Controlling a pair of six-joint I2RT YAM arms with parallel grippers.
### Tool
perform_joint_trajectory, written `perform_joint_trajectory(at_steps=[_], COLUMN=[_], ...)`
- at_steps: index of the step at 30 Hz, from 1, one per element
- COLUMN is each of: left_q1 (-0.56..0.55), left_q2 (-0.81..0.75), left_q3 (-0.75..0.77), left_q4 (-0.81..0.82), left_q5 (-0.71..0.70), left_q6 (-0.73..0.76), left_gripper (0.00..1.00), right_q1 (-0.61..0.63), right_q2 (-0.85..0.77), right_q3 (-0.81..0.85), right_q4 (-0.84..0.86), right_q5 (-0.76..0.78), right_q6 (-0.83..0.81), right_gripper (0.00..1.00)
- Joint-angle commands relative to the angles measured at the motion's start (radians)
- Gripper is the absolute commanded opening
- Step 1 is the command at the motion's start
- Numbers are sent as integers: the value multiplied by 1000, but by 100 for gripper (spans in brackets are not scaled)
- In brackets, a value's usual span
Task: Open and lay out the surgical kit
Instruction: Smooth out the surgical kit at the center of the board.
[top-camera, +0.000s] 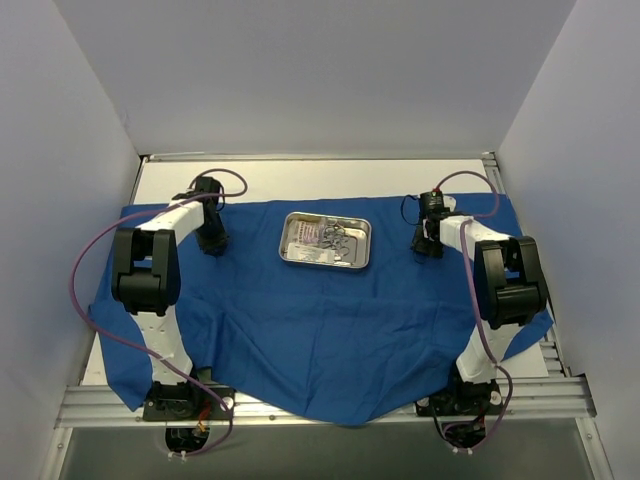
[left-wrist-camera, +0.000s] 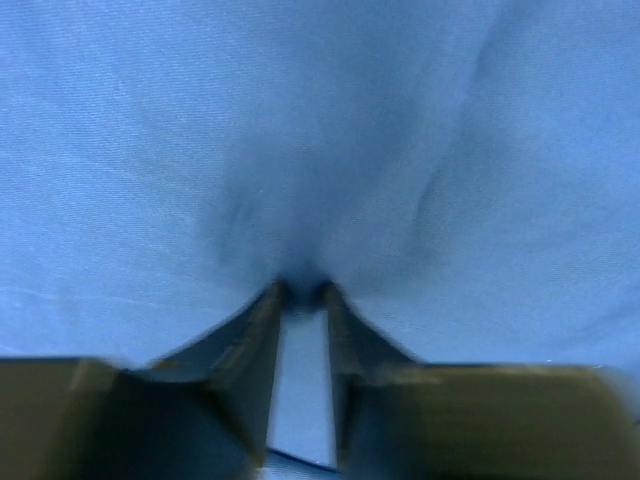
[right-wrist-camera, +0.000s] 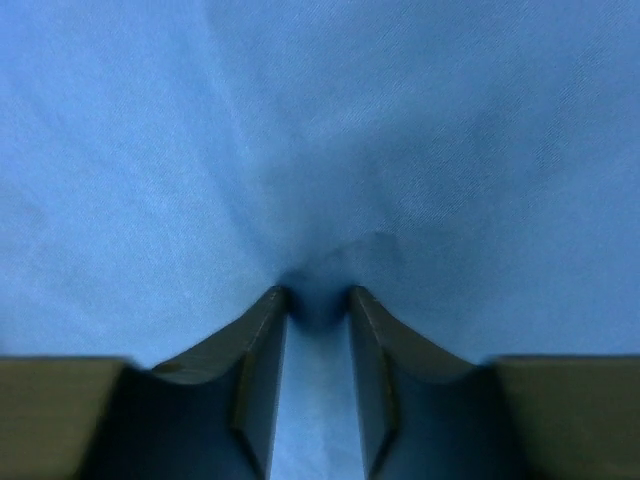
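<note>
The royal-blue cloth wrap lies spread open over the table. The small steel tray stands on it at the back centre, holding several small steel instruments and a clear packet. My left gripper points down onto the cloth left of the tray. In the left wrist view its tips stand close together with a fold of cloth pinched between them. My right gripper points down right of the tray, and its tips nip a small fold of cloth.
The cloth hangs over the table's near edge between the arm bases. White tabletop shows behind the cloth. Grey walls close in the left, right and back sides.
</note>
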Motion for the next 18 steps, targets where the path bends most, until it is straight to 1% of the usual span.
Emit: perform_joint_trajectory(at_steps=[1,3,4,6,7,8,15,18], left_q1=[23,25,25,25,25,25,25,25], left_q2=[57,73,77,99,105,111,179,217], left_q3=[2,25,34,68,80,91,204,284], left_q4=[5,-11,-17,-37,-46,-54,-78,-93], left_q5=[-43,-43,-45,-54,-57,-60,-62,-69], left_q6=[22,24,25,28,28,30,30,30], left_gripper=[24,19,12,5,3,2,2,2], right_q1=[-2,-2,-2,-2,-3,-3,-20,-26], right_q2=[86,93,99,105,109,113,165,189], right_q3=[-69,-63,-60,-54,-52,-49,8,58], right_q4=[-73,-71,-70,-70,-68,-65,-58,-59], right_q5=[0,-6,-8,-13,-14,-14,-59,-62], right_q6=[-8,-5,-5,-1,-1,-1,17,25], right_gripper=[24,19,14,7,2,0,0,0])
